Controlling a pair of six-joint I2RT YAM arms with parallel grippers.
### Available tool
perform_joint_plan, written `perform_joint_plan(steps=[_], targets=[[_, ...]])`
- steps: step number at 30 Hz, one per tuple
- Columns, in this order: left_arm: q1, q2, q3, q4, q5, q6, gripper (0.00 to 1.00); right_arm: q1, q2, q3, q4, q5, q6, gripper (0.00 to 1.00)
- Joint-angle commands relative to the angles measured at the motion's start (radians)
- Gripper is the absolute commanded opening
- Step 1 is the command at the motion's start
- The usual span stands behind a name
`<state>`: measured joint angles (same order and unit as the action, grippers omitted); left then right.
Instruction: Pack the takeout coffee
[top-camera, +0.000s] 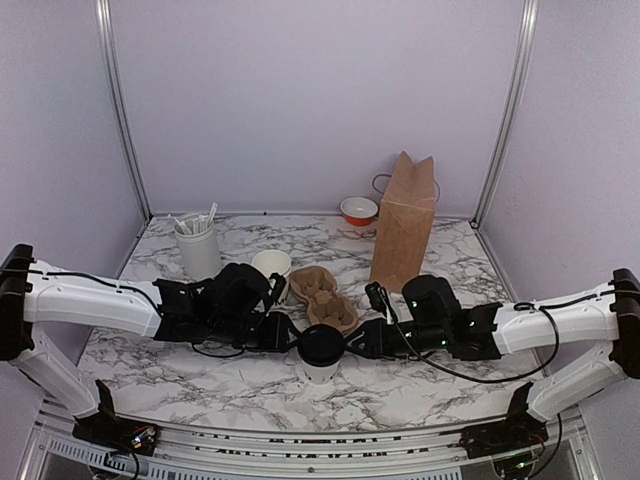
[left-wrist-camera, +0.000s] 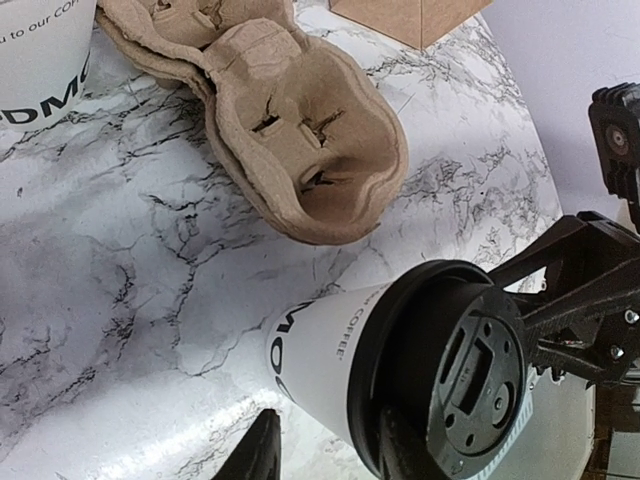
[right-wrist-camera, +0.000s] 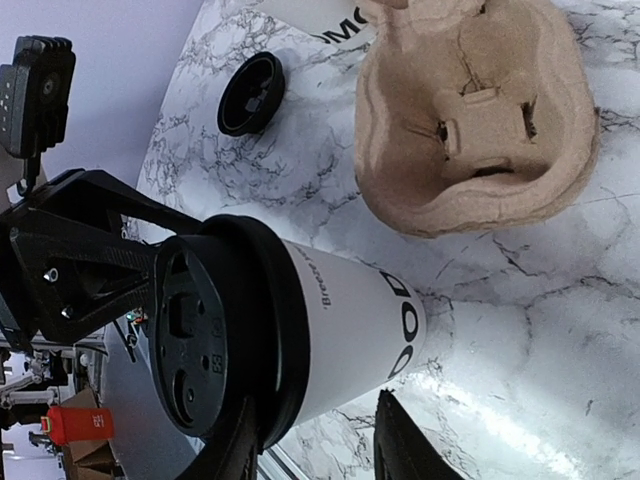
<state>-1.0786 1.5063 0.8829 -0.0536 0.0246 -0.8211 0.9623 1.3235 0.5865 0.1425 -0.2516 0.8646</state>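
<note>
Standing on the white marble tabletop (top-camera: 180, 385) near the brown pulp tray (top-camera: 325, 300), the black-lidded white paper cup (top-camera: 320, 352) looked light and crushable, best gripped gently mid-wall, with left gripper (left-wrist-camera: 330, 455) and right gripper (right-wrist-camera: 315, 445) spread around it.

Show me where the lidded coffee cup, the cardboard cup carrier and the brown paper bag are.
lidded coffee cup (top-camera: 320, 346), top external view, on its black lid.
cardboard cup carrier (left-wrist-camera: 300, 150), left wrist view, nearer cup well.
brown paper bag (top-camera: 404, 230), top external view, front face.
</note>
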Motion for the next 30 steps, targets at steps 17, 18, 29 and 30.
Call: perform_joint_plan(steps=[17,18,29,30], targets=[[-0.011,0.087,0.119,-0.190,-0.004,0.090,0.35,0.070,-0.036,0.090,-0.125,0.047,0.025,0.37],[-0.012,0.085,0.126,-0.194,-0.005,0.094,0.35,0.071,-0.042,0.092,-0.128,0.055,0.028,0.37],[-0.010,0.047,0.177,-0.238,-0.028,0.112,0.35,0.070,-0.088,0.085,-0.123,0.093,0.062,0.37],[-0.010,0.042,0.179,-0.241,-0.033,0.113,0.35,0.070,-0.088,0.086,-0.123,0.094,0.062,0.37]])
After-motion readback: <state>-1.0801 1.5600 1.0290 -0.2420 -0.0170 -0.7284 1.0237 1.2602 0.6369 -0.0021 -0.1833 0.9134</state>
